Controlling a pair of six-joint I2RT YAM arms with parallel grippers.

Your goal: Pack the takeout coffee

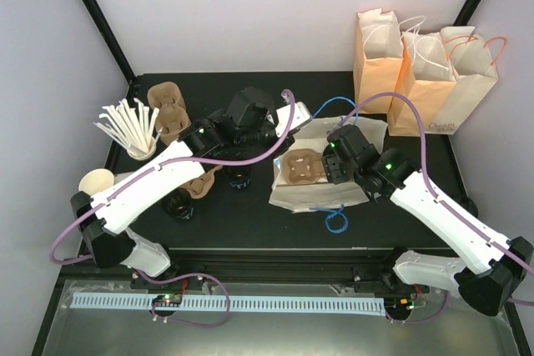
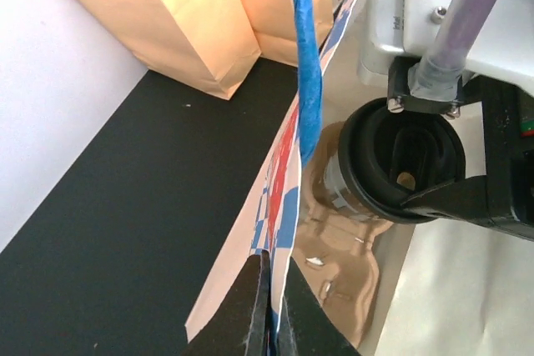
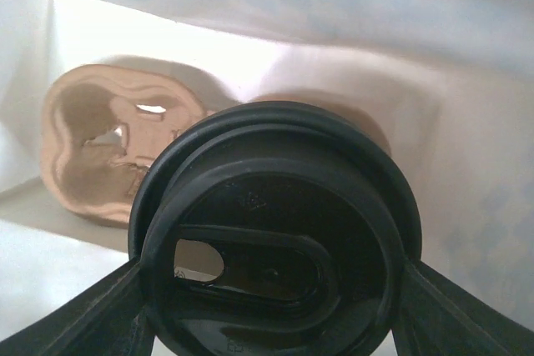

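Note:
The takeout coffee [image 3: 275, 231], a small pale cup with a round black lid, sits between my right gripper's [image 3: 275, 285] fingers, shut on it. It hangs inside a white paper bag [image 1: 367, 135] standing upright, just above a brown pulp carrier [image 3: 117, 143] on the bag's floor. From the left wrist the cup [image 2: 400, 160] shows over that carrier [image 2: 342, 248]. My left gripper [image 2: 271, 310] is shut on the bag's blue-and-red checked rim [image 2: 288, 181] and holds the mouth up. From above, the left gripper [image 1: 282, 121] is at the bag's left edge and the right gripper [image 1: 329, 164] is in its mouth.
Two more black-lidded cups [image 1: 240, 177] [image 1: 178, 204] stand under the left arm. Spare pulp carriers [image 1: 169, 110], a cup of white stirrers [image 1: 129, 127] and cream cups [image 1: 96, 181] are at the left. Orange paper bags [image 1: 425, 72] stand at the back right. A blue handle [image 2: 304, 56] hangs by the rim.

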